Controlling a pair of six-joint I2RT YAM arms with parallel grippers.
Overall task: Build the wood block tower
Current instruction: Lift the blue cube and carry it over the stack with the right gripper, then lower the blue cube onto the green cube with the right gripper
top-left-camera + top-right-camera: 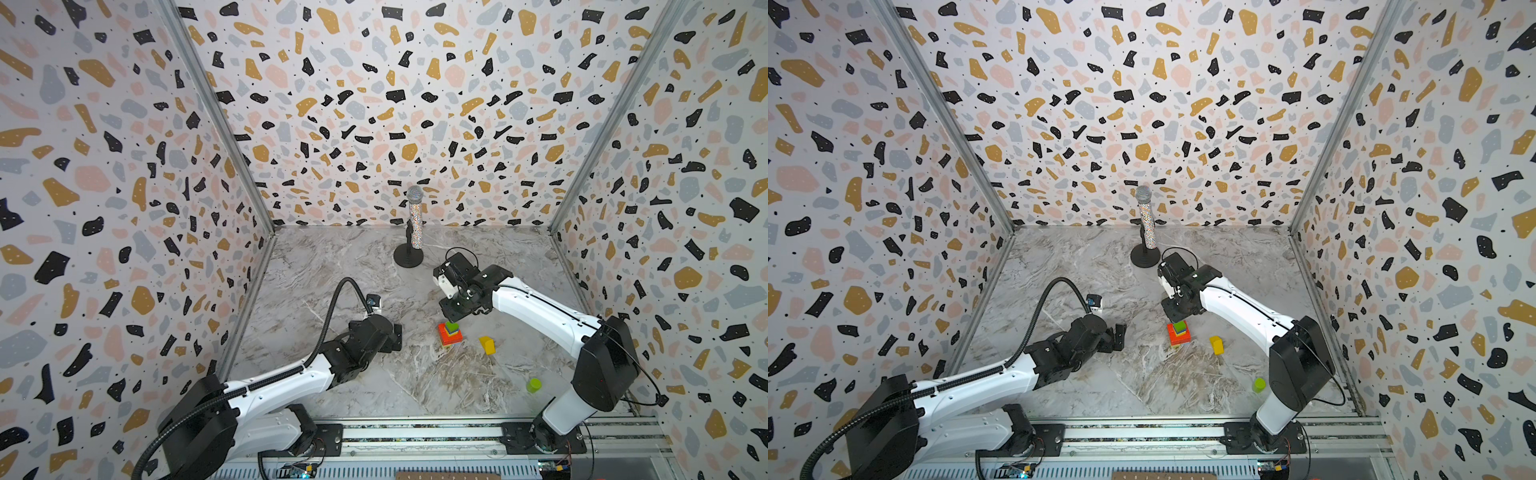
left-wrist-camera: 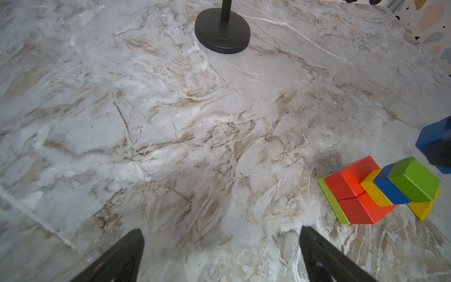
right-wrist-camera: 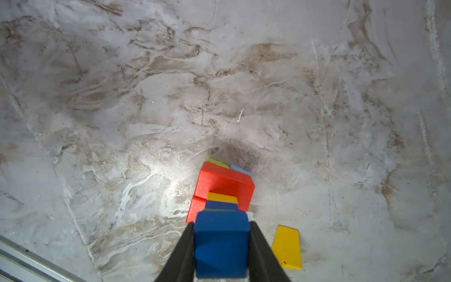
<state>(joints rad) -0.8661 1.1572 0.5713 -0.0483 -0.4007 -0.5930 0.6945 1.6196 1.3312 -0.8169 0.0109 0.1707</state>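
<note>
Within right gripper (image 3: 221, 225), above tower (image 3: 224, 185): blue block (image 3: 220, 244)

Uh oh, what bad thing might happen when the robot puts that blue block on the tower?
1. The blue block in the right gripper might land off-centre on the top green block and slide off.
2. The tower has uneven, stepped layers, so a nudge might topple it.
3. Falling blocks might hit the loose yellow block.

glittery microphone (image 1: 414, 220), lime cylinder (image 1: 533, 385), marble tabletop (image 1: 332, 257)
</note>
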